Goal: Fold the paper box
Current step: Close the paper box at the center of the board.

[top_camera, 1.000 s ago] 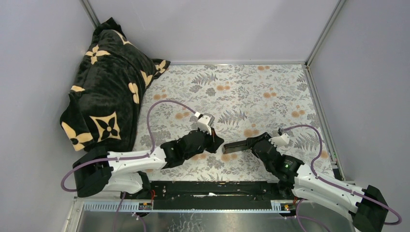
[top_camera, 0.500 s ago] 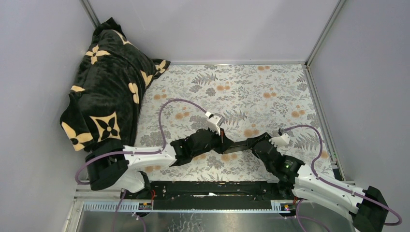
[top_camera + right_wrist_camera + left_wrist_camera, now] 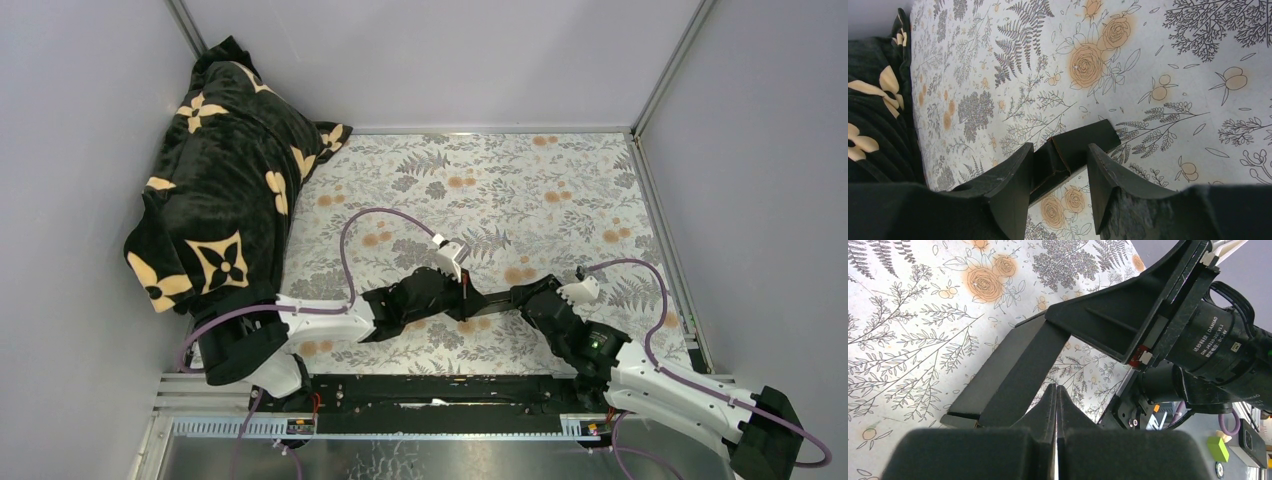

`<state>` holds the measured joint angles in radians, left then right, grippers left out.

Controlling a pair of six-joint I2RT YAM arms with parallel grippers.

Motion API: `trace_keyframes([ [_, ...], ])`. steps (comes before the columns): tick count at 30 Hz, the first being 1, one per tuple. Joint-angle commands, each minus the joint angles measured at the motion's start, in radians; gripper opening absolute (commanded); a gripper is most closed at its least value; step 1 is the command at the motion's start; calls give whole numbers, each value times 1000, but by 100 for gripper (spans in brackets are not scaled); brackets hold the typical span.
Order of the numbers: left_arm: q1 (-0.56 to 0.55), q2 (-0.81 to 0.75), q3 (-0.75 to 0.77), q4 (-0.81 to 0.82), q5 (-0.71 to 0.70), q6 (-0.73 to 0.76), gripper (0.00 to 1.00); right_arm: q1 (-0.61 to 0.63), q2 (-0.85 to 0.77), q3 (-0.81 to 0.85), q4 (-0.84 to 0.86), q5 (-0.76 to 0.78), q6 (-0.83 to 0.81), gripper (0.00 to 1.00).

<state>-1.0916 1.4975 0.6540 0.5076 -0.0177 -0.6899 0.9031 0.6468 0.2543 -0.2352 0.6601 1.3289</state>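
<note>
Your right gripper (image 3: pixel 1060 150) is clamping one end of the flat matte black card box (image 3: pixel 1083 142) over the flower-printed table (image 3: pixel 560 180); your closed left gripper (image 3: pixel 1056 390) is sitting at its free end, likely mid-fold: next, press that flap over

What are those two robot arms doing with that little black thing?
They are folding a small black paper box. The right gripper holds it between its fingers over the flowery table. The left gripper is shut, its tip at the box's side, as if to push. A black blanket lies in the corner.
</note>
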Motion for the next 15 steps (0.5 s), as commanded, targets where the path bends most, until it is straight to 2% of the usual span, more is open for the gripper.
trace_keyframes([
  [1, 8, 19, 7, 86, 38, -18, 0, 5, -1, -23, -82, -14, 0, 48],
  [15, 11, 126, -42, 170, 54, -61, 0, 5, -8, -29, -85, -16, 7, 48],
])
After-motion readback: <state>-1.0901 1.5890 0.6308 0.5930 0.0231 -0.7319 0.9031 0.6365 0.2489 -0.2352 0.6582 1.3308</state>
